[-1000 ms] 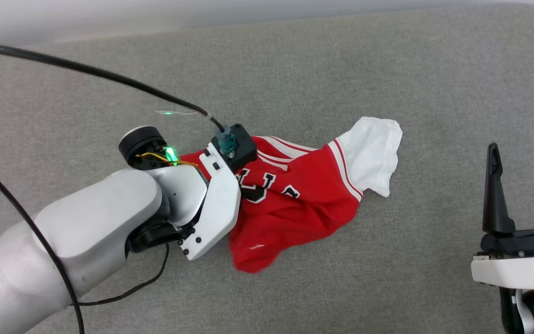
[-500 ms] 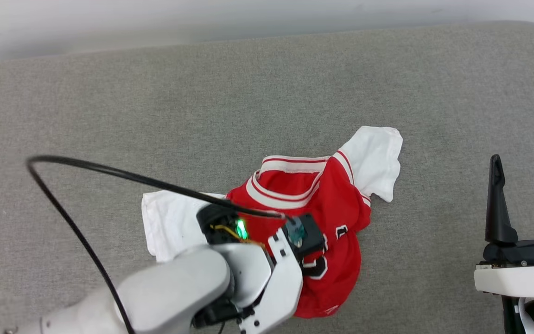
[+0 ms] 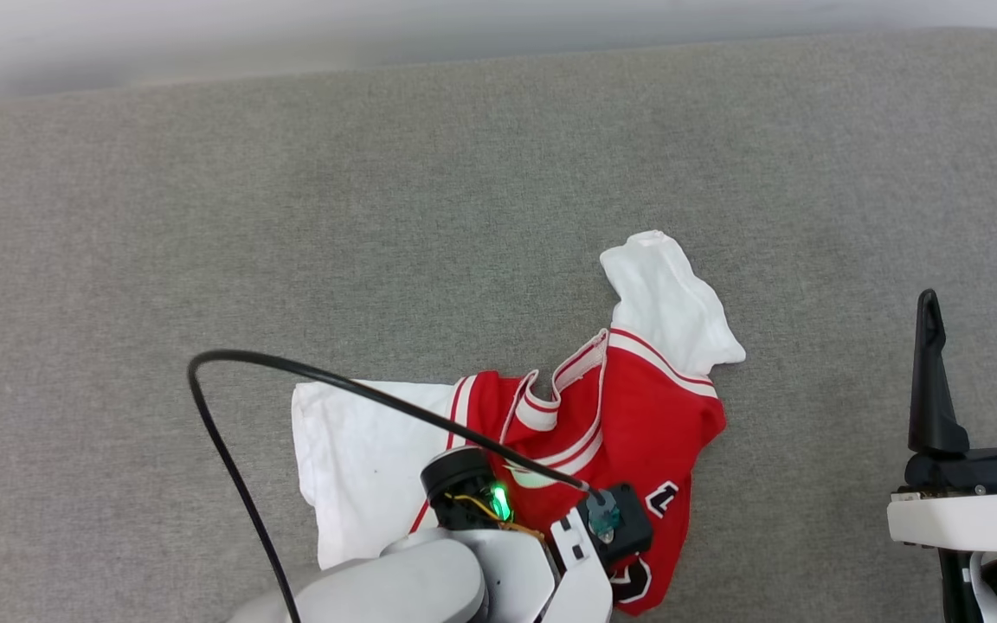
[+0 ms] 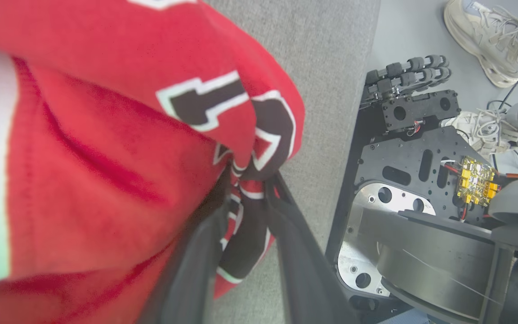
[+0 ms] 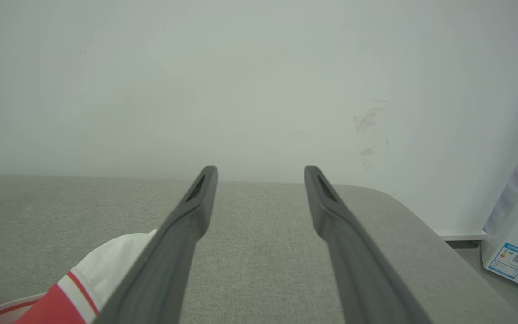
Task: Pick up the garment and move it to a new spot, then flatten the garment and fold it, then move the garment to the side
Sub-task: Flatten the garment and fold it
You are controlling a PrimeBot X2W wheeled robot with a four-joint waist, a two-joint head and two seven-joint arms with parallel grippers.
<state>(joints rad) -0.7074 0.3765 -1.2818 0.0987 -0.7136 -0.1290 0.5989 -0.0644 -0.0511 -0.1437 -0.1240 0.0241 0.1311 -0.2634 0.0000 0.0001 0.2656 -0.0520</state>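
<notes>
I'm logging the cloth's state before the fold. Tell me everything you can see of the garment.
The garment is a bright red jersey with white sleeves, red-and-white striped trim and white-outlined black numerals. It lies crumpled on the grey fabric surface, one white sleeve spread to the robot's left, the other pointing away, rightward. The left gripper pinches a fold at its printed near edge. The right gripper stands open, apart from it.

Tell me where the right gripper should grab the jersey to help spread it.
Probably take the white sleeve, coming from the right: it sticks out loose from the jersey toward the open right gripper; the left gripper pinches the numbered part.
</notes>
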